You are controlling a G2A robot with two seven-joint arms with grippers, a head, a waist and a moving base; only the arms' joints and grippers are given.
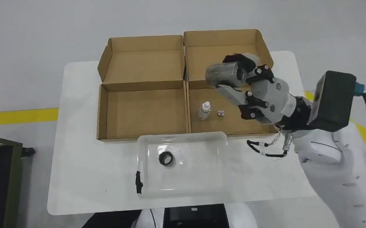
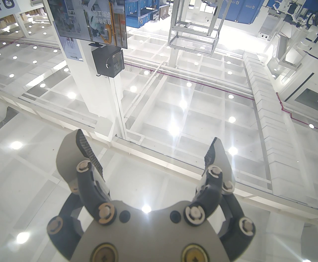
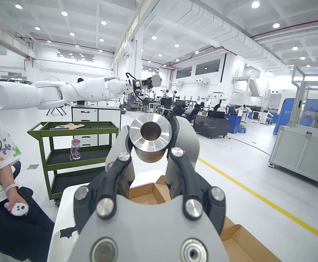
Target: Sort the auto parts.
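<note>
Above the back edge of the right cardboard box (image 1: 230, 125), the right gripper (image 3: 150, 139) holds a metal cylinder (image 3: 150, 137), a short, thick sleeve with a round bore, lying on its side with the open end facing back toward the wrist. Its two fingers are drawn in only as far as the cylinder's width and press on opposite sides of the curved wall. This grip across the middle looks meant to stop the heavy piece from rolling or tipping while it hangs over the box. On the floor of that box sit a small white bottle-shaped part (image 1: 204, 110) and, just beside it, a tiny round part (image 1: 220, 112), so the cylinder seems bound for the same box. Next to it, the left cardboard box (image 1: 141, 114) stands with its flaps folded back. Nearer the robot, a clear tray (image 1: 200, 170) holds a black ring (image 1: 166, 158), probably waiting to be sorted. Elsewhere, the left gripper (image 2: 147, 146) points up at the ceiling, its fingers spread wide with nothing between them.
</note>
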